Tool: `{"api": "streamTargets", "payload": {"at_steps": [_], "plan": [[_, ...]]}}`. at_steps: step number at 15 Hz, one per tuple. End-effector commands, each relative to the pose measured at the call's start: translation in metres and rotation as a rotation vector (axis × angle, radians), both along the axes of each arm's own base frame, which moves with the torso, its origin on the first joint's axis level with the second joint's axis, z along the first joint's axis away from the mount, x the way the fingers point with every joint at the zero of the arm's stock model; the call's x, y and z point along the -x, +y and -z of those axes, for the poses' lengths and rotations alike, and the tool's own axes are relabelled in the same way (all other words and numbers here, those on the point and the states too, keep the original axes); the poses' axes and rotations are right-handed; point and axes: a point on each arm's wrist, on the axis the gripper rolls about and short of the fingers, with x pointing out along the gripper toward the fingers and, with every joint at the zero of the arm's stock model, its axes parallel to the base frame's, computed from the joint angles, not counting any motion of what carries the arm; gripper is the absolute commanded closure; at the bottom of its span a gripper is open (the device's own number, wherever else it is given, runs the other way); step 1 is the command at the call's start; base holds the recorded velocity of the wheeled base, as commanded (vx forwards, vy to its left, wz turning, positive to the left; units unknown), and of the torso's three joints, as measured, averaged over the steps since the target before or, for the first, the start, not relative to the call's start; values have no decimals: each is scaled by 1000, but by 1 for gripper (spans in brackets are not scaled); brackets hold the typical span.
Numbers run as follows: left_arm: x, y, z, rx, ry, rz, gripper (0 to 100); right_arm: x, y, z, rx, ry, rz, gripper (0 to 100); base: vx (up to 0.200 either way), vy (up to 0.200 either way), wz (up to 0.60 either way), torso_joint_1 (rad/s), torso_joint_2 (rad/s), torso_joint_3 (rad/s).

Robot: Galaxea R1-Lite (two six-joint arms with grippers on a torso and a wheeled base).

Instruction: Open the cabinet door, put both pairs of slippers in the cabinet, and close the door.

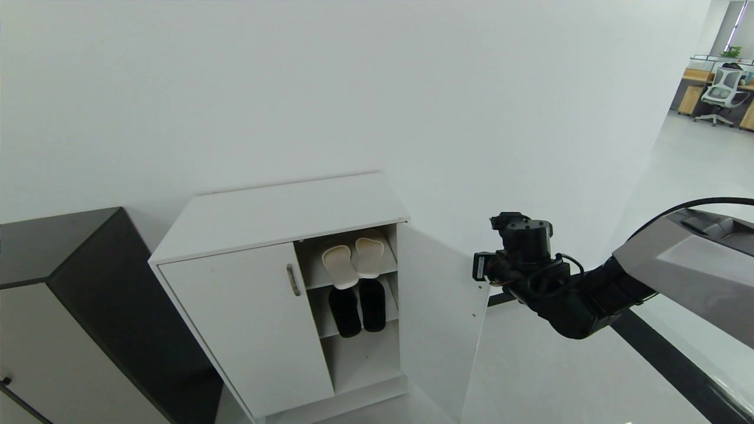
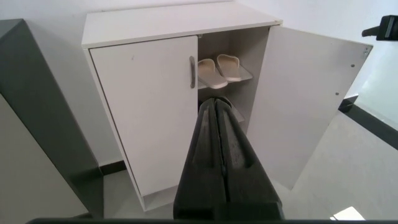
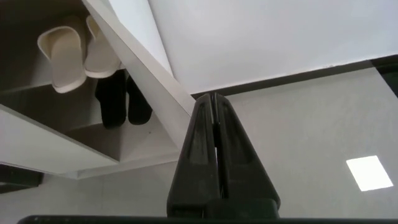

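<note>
A white cabinet (image 1: 277,212) stands against the wall, its right door (image 1: 442,318) swung open and its left door (image 1: 247,330) shut. Inside, white slippers (image 1: 353,262) lie on the upper shelf and black slippers (image 1: 359,309) on the one below. The right gripper (image 1: 483,268) hangs at the open door's outer edge; a dark cabinet (image 1: 88,282) stands to the left.

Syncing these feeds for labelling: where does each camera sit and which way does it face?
Head view: on the robot's head, looking down at the white two-door cabinet; the black right arm shows.
Left wrist view: on the left wrist, facing the cabinet front; shut left hand shows.
Right wrist view: on the right wrist, facing the open door's edge and floor; shut right hand shows.
Shared: all show cream slippers shelved above black slippers.
</note>
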Motion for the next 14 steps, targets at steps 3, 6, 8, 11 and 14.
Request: {"api": "streamTargets", "payload": {"at_steps": [3, 6, 8, 11, 14], "plan": [[0, 0, 0, 0, 1, 0, 100, -1, 1, 9, 11, 18, 0, 100, 0, 0, 0, 0, 0, 0], [0, 0, 0, 0, 1, 0, 100, 0, 1, 10, 14, 24, -1, 100, 0, 0, 0, 0, 0, 0], [0, 0, 0, 0, 1, 0, 100, 3, 3, 11, 20, 31, -6, 100, 0, 0, 0, 0, 0, 0], [0, 0, 0, 0, 1, 0, 100, 26, 18, 11, 34, 51, -60, 100, 0, 0, 0, 0, 0, 0], [0, 0, 0, 0, 1, 0, 100, 51, 36, 2, 39, 43, -113, 100, 0, 0, 0, 0, 0, 0]]}}
